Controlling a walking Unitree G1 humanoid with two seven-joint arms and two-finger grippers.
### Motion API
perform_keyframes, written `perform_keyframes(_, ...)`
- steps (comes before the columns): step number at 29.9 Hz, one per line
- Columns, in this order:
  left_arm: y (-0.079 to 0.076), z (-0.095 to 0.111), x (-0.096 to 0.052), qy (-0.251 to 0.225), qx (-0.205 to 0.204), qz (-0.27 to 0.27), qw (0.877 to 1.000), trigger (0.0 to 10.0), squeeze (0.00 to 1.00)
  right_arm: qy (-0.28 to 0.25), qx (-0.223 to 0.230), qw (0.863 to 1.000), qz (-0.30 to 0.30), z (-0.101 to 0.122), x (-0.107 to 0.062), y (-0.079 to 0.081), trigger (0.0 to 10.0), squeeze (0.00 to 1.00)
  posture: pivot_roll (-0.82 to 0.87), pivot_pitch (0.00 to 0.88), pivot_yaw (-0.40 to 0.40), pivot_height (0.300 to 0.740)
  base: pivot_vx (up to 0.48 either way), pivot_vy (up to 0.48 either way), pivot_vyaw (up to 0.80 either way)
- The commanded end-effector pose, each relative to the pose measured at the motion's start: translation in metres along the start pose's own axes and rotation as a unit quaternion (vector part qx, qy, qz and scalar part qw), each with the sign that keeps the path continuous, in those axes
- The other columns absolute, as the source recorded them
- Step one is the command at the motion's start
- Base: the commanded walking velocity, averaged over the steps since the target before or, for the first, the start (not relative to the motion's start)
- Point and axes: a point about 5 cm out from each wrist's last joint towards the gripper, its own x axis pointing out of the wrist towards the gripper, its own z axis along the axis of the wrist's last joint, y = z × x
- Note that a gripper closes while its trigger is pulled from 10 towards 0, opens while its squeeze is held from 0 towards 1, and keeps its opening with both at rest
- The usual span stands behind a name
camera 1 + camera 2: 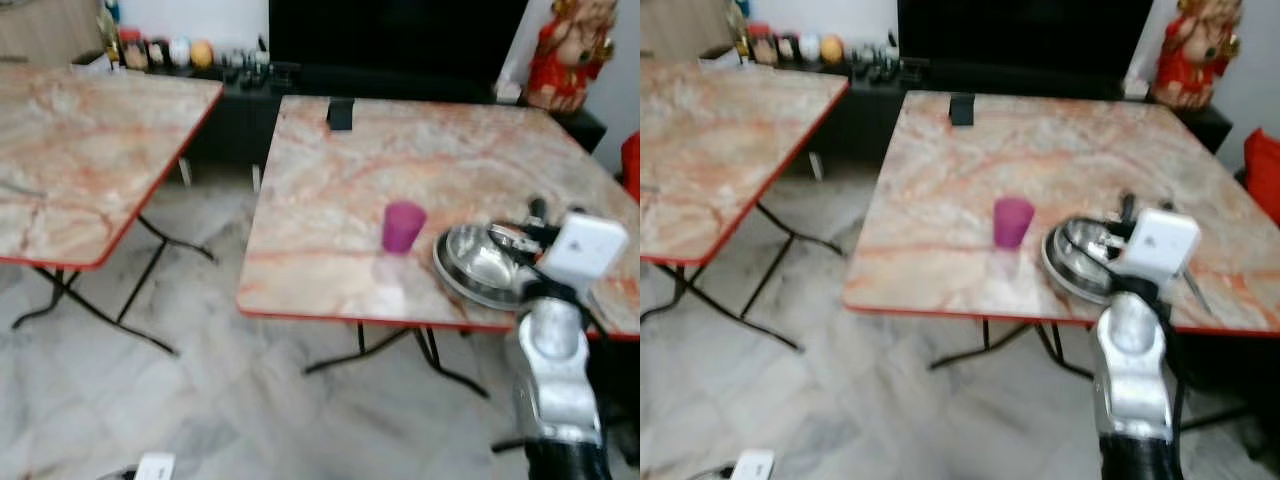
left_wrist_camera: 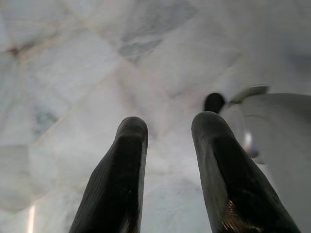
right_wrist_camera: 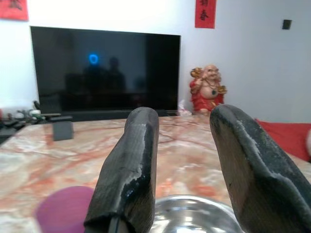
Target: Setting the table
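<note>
A marble-patterned folding table (image 1: 330,200) with a red edge and thin black legs stands on a pale marble floor (image 1: 200,400). On the table, close to its near edge, sits a purple cup (image 1: 403,226), upright. Just beside the cup, toward the robot's right, lies a shiny steel bowl (image 1: 478,266), also near the near edge. The right gripper (image 3: 182,145) hovers over the bowl, its two black fingers spread apart with nothing between them; seen from its wrist, the bowl's rim lies directly below the fingers and the cup sits off to one side. At the table's far edge rests a small dark box (image 1: 340,114). Beyond the table is a large black television (image 3: 104,68) on a low dark cabinet, and next to it a red and gold laughing figurine (image 3: 208,90). A second table (image 1: 80,150) of the same pattern stands well apart to the robot's left. The left gripper (image 2: 167,160) hangs low over the floor, fingers parted and empty.
</note>
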Motion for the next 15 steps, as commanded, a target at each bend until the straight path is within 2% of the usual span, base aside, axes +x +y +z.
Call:
perform_keyframes(1, -0.0067, -0.0016, 0.0005, 0.005, -0.004, -0.007, 1.000, 10.0, 0.00, 0.012, -0.001, 1.000, -0.005, -0.0033, -0.0003, -0.0049, 10.0, 0.00, 0.05, 0.000, -0.035, 0.707, 0.000, 0.379, 0.00)
perform_keyframes(15, -0.0052, -0.0006, 0.0005, 0.003, -0.004, -0.006, 1.000, 10.0, 0.00, 0.016, -0.003, 1.000, -0.002, -0.0036, -0.0020, -0.0044, 10.0, 0.00, 0.04, 0.000, -0.025, 0.707, 0.000, 0.379, 0.00)
